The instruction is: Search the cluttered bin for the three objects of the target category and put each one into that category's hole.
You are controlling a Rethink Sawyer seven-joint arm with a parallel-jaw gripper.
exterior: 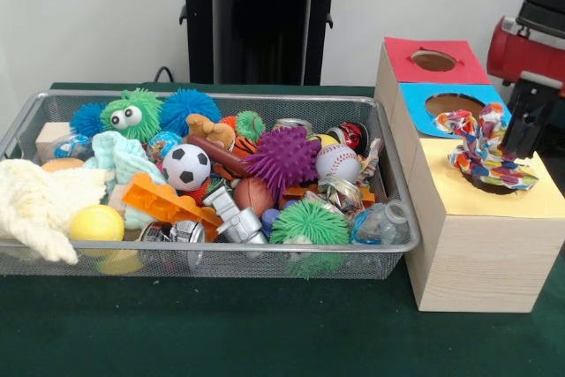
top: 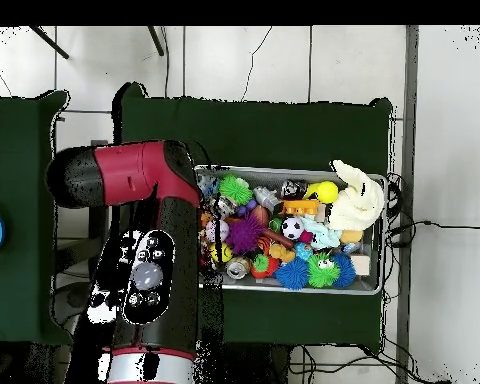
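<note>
Pincer [exterior: 523, 140] over the yellow box top [exterior: 538, 196], grip unclear, colourful fabric toy [exterior: 481, 149] touching its left side.

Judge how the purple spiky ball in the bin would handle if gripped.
The purple spiky ball probably squashes: its spikes look soft and rubbery. It likely weighs little, since it rests atop the clutter. Nudged, it might roll against the baseball beside it.

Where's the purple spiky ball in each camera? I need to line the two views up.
Front view: purple spiky ball sits mid-bin, just right of the soccer ball.
Overhead view: purple spiky ball lies left of centre in the bin, with the soccer ball on its right.
Shared landmark: the white cloth, at the bin's left end in front, right end overhead.
</note>
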